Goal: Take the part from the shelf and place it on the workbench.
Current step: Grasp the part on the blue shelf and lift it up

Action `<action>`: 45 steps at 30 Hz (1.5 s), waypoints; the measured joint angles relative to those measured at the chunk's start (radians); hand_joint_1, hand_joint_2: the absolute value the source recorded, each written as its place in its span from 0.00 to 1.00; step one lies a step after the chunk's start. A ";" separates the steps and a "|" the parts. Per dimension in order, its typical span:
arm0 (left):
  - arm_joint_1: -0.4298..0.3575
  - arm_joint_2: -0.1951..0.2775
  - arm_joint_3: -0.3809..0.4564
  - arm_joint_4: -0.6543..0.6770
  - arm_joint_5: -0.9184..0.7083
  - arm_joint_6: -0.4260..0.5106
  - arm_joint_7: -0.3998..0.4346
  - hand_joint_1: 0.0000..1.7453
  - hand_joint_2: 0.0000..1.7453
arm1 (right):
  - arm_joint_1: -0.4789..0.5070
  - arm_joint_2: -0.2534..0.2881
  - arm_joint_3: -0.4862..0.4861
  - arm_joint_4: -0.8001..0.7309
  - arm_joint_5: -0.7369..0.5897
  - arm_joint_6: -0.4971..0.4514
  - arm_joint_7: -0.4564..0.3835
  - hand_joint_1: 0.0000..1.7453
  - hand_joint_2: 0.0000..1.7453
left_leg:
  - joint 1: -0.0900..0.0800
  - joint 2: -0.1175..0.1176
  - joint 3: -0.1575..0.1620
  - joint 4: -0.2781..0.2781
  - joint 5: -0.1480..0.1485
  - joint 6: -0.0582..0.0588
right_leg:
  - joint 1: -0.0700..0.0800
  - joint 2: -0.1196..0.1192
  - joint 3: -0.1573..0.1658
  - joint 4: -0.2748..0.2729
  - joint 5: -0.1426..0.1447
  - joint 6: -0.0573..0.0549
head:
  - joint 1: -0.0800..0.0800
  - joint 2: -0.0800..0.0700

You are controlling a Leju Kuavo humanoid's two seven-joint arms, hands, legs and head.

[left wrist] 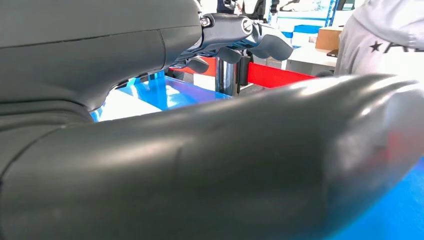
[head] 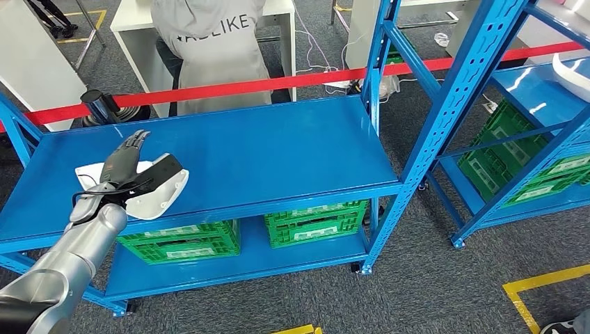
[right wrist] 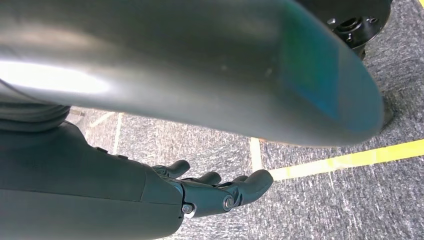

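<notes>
1. While the left arm reaches in from below in the head view, the left hand (head: 125, 165) lies over the white part (head: 154, 195), its thumb and dark fingers (head: 136, 141) stretched out across the top of it; whether the hand grips the part or merely rests on it cannot be told from these pictures.
2. Under the hand, the part sits on the blue workbench top (head: 278, 153), close to the bench's front edge, with a flat white piece showing on the far side of the wrist.
3. Hanging by the robot's side, the right hand (right wrist: 220, 192) holds nothing, its fingers loosely curved and apart above grey carpet (right wrist: 310, 200) marked with a yellow line (right wrist: 350, 159).
4. Below the left hand, on the bench's lower level, stand two stacks of green crates (head: 182, 241).
5. Beyond the left hand's fingertips, a red barrier tape (head: 292, 81) runs behind the bench, with a dark post (head: 101, 106) just past it.
6. Farther off, behind the tape, a person in a grey top (head: 209, 42) sits with their back turned.
7. Well away from the left hand, to its right, a blue shelf unit (head: 529, 111) carries more green crates and a white piece on its upper level.
</notes>
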 joint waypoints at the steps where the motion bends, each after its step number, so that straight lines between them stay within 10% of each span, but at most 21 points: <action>1: 0.000 0.000 0.000 0.000 0.000 0.000 0.000 0.00 0.00 | 0.000 0.000 0.000 0.000 0.000 0.000 0.000 0.00 0.00 | 0.000 0.000 0.000 0.000 0.000 0.000 | 0.000 0.000 0.000 0.000 0.000 0.000 | 0.000 0.000; 36: 0.001 -0.002 0.002 0.001 -0.012 -0.002 -0.011 0.00 0.00 | 0.000 0.000 -0.002 0.000 0.009 -0.006 0.004 0.00 0.00 | -0.003 0.000 -0.002 0.003 -0.001 0.002 | -0.001 0.000 0.000 -0.001 0.001 0.002 | 0.000 0.000; 45: -0.001 -0.002 0.006 0.006 -0.012 0.000 -0.016 0.00 0.00 | -0.001 -0.001 -0.002 0.000 0.009 -0.006 0.004 0.00 0.00 | 0.001 0.001 -0.001 -0.004 0.008 0.021 | -0.005 0.000 -0.004 0.008 -0.002 0.022 | 0.001 0.000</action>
